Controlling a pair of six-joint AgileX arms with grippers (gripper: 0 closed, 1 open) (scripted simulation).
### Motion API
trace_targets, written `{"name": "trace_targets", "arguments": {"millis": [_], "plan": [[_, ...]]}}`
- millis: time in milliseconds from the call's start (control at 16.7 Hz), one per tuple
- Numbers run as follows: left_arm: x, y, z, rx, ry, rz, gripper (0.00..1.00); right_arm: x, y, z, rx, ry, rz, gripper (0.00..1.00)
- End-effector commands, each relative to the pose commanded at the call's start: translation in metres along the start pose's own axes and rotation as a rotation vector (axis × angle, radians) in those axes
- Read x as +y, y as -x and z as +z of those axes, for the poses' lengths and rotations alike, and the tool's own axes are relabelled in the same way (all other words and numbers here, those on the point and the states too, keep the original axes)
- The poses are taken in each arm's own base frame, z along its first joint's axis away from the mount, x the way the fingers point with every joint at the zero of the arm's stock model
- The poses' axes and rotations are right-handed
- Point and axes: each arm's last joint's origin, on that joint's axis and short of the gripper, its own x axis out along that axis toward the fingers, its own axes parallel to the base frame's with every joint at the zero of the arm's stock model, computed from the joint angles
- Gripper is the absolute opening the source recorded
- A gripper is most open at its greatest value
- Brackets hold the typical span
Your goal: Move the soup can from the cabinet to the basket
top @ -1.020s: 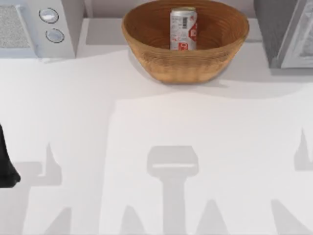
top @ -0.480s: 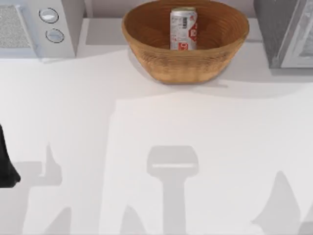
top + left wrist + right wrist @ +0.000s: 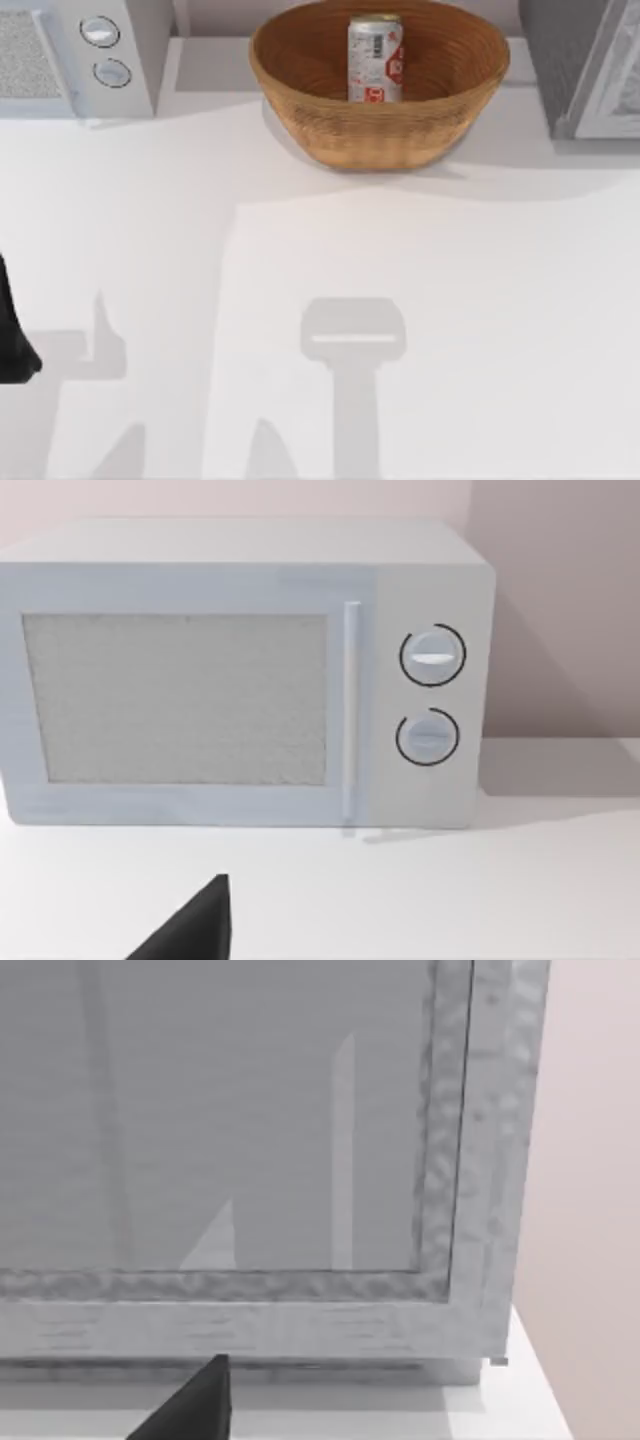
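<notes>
the right arm's shadow has slid off the table, the soup can stands upright inside the basket, so just keep both arms clear; can't tell either claw's state.

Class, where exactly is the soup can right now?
In the top view, the soup can stands upright inside the basket at the table's far middle, between microwave and cabinet.

Three cameras: one overhead, one on each of my wrists.
My top view looks down on the table; left wrist faces the microwave at far left, right wrist sits close against the cabinet at far right, both also in the top view.
</notes>
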Motion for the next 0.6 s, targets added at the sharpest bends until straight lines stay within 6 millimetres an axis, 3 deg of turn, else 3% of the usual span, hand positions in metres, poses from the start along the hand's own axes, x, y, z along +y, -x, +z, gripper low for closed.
{"name": "trace_targets", "arguments": {"millis": [360, 600], "plan": [[0.0, 0.0, 0.0, 0.0, 0.0, 0.0, 1.0, 0.0, 0.0, -0.001, 0.002, -0.004, 0.002, 1.0], [0.0, 0.0, 0.0, 0.0, 0.0, 0.0, 1.0, -0.017, -0.008, 0.016, 0.0, 0.003, 0.001, 1.0]]}}
